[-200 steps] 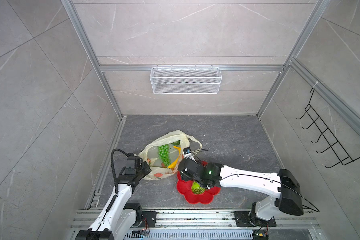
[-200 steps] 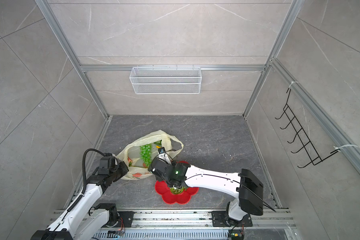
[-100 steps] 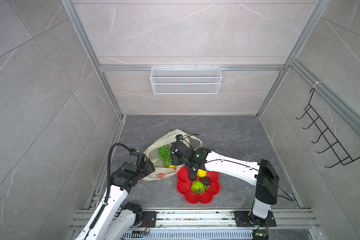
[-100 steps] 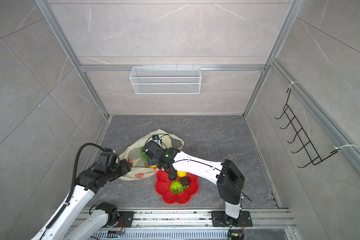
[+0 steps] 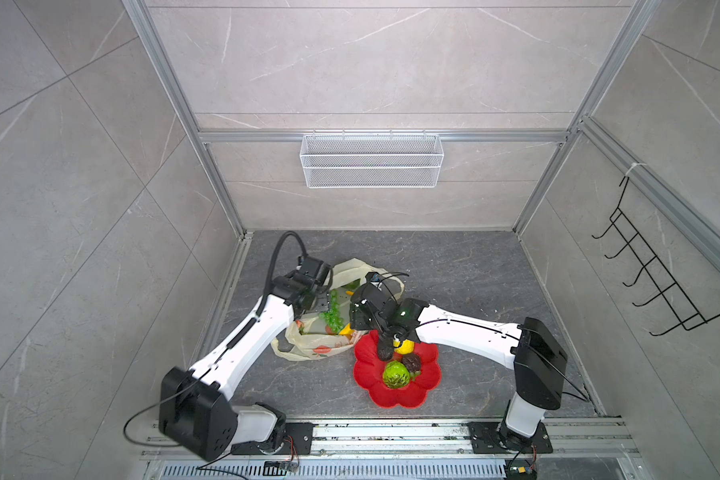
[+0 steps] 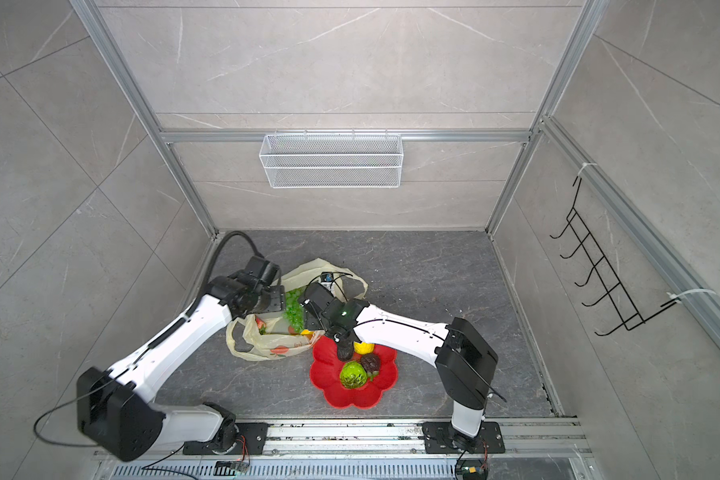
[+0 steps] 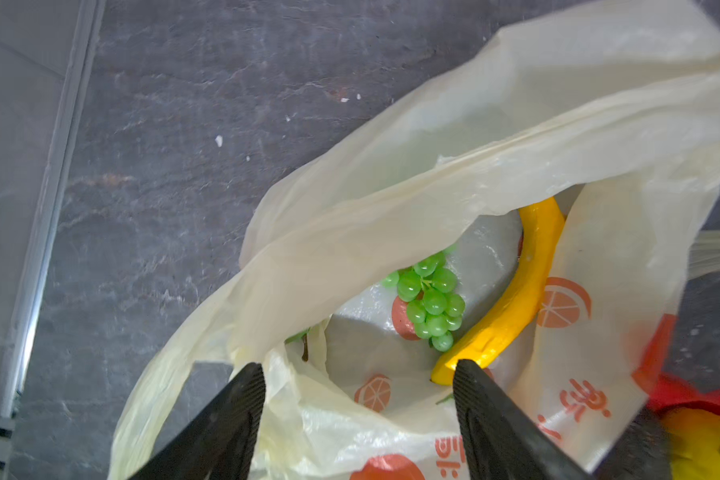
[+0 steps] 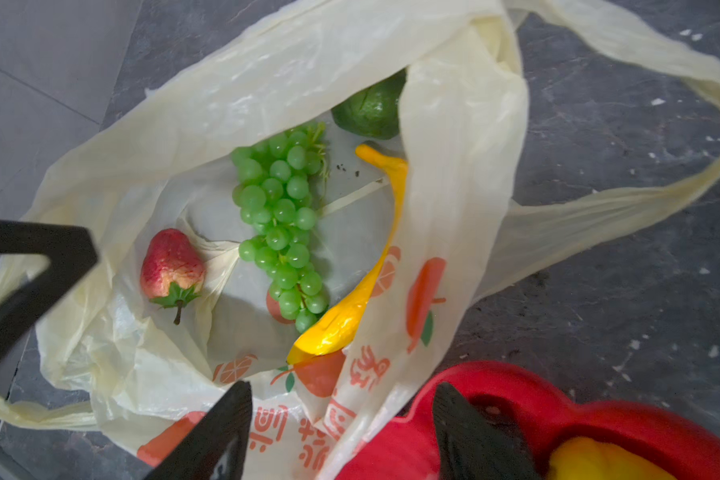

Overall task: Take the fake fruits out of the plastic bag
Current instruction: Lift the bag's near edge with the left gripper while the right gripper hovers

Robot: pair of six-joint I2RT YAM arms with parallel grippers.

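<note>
Grey worktop (image 8: pixel 599 124) holds the plastic bag (image 8: pixel 225 83), open just ahead of the right gripper (image 8: pixel 341 390), which is wide and empty; lower it over the grape bunch (image 8: pixel 281 216), clear of the film. The left gripper (image 7: pixel 358 365) is wide too.

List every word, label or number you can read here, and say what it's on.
Plastic bag: orange-red Chinese characters printed on its side, creased and tilted, too distorted to read with certainty.
Nothing else in any view carries readable text.

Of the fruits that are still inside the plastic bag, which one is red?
The strawberry, with green leaves and stem; the grape bunch and avocado are green, the banana yellow.
</note>
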